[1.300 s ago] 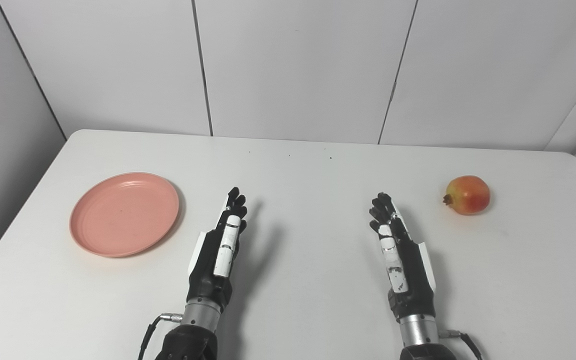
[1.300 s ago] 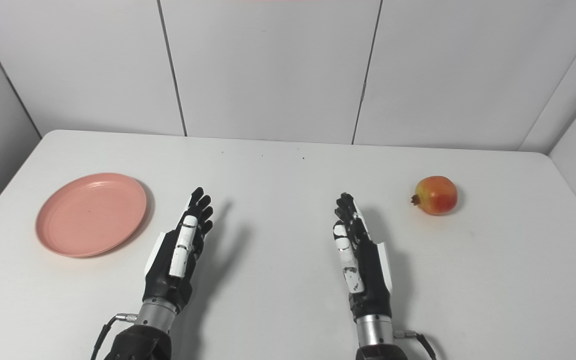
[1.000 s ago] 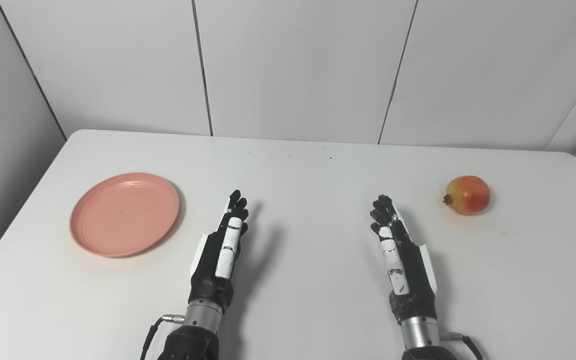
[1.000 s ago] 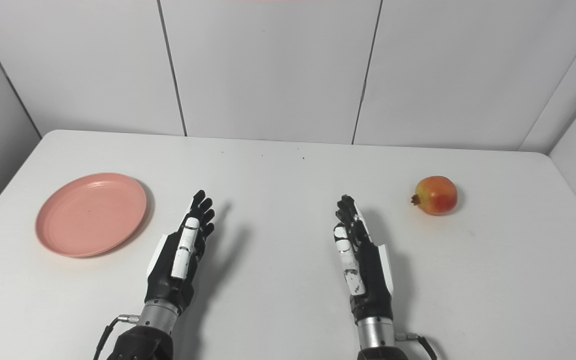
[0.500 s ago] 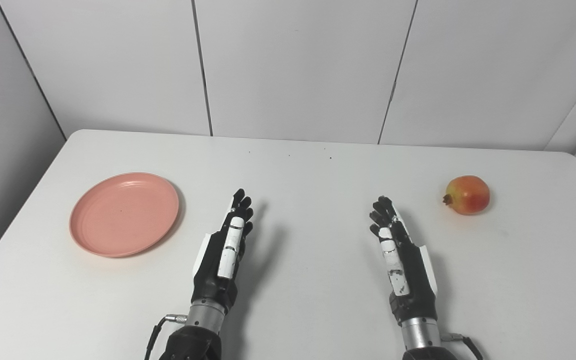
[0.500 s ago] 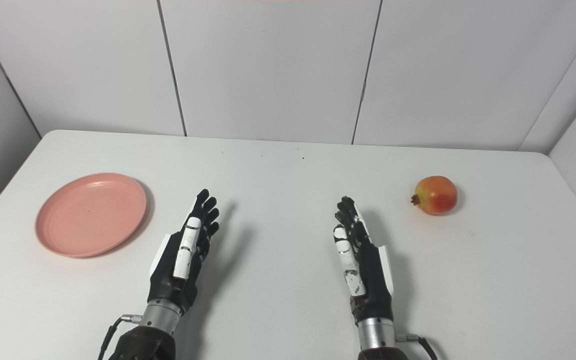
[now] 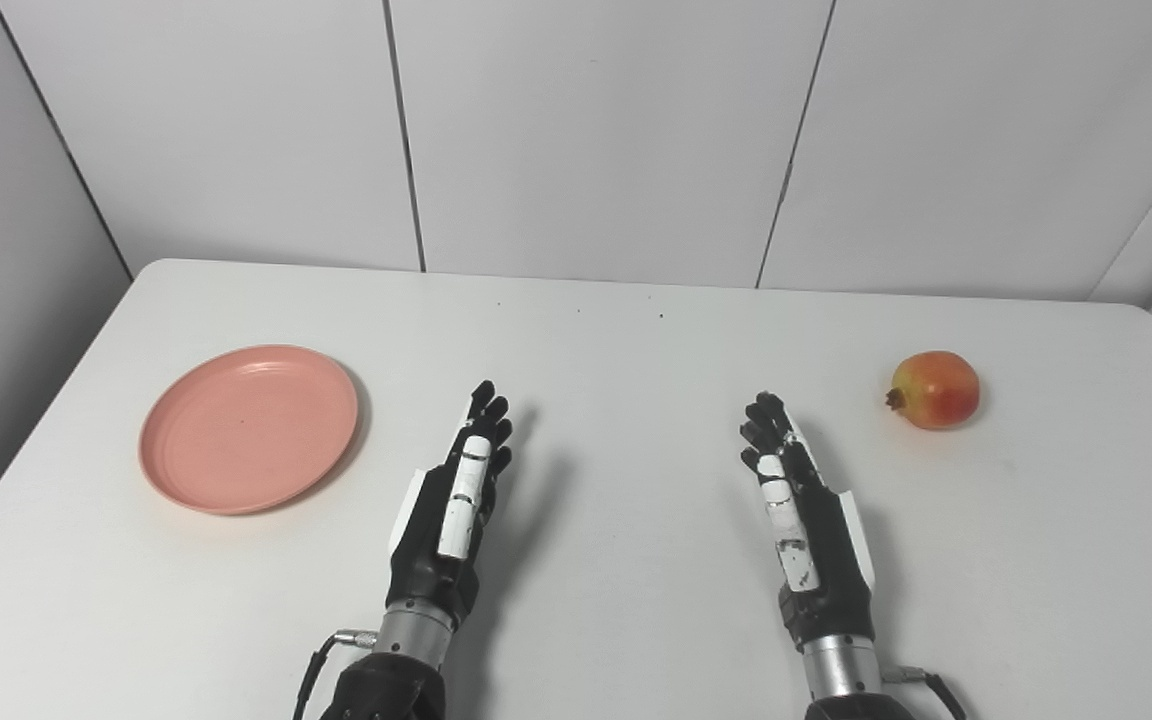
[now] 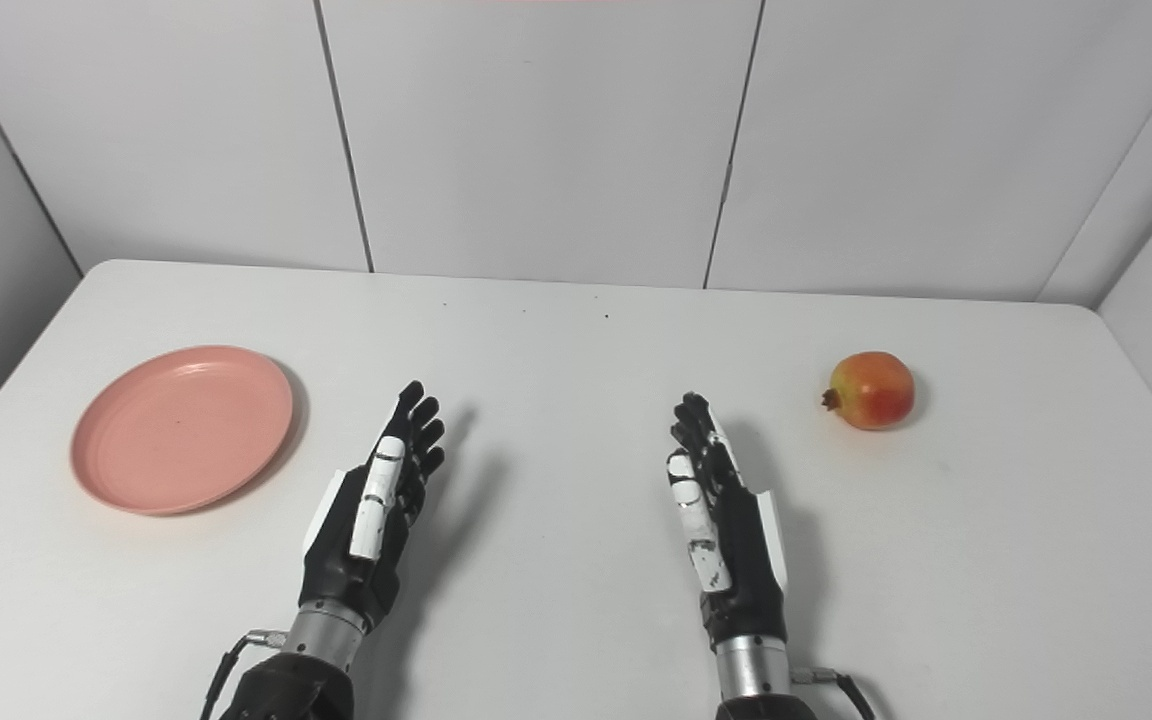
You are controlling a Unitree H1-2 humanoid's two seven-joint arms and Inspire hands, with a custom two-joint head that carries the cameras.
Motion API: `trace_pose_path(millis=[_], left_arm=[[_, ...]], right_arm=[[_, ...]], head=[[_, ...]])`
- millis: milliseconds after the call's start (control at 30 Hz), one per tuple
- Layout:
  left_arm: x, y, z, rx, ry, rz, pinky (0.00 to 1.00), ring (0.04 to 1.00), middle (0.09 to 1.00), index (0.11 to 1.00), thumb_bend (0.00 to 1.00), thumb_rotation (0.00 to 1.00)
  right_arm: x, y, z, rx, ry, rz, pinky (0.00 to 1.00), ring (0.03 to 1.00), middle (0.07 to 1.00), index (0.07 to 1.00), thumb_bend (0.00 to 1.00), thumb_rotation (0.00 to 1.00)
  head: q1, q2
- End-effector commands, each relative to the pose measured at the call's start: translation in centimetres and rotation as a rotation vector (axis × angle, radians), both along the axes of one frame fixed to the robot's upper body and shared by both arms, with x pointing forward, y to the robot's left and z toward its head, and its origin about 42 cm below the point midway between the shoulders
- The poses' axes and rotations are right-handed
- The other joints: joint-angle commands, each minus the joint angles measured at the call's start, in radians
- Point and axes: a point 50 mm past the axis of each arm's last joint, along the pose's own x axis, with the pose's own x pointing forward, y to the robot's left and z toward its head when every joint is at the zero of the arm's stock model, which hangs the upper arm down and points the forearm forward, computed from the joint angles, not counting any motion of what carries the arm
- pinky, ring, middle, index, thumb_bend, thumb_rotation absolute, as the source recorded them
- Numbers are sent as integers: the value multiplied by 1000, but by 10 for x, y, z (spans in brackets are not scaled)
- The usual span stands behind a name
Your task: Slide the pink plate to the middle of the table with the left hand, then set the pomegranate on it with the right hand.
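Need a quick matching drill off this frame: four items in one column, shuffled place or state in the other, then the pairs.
Column 1
1. round pink plastic plate
2. red-yellow pomegranate
3. left hand
4. right hand

Column 2
A. open, nearer the fruit
B. on the table's right side
C. empty, on the table's left side
D. open, nearer the plate

Pairs: 1-C, 2-B, 3-D, 4-A

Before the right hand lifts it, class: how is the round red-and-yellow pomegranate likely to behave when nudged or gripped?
The round red-and-yellow pomegranate looks nearly spherical, so a nudge would probably roll it across the smooth white table. Its skin looks glossy, so it may slip in a loose grip. The small crown on its left side might stop a roll early.
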Motion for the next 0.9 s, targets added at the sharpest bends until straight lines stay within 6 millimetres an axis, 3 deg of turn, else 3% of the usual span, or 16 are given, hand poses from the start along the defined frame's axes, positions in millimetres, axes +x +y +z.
trace_pose_path(millis=[0,867], left_arm=[[3,-5,16,-25,-69,-27,1000,1000,1000,1000,510,1000],[1,-4,16,-24,-68,-24,1000,1000,1000,1000,466,1000]], right_arm=[[2,0,9,9,-40,10,929,921,924,924,522,894],[0,1,11,18,-53,-2,921,912,918,919,492,876]], head=[[1,0],[-2,0]])
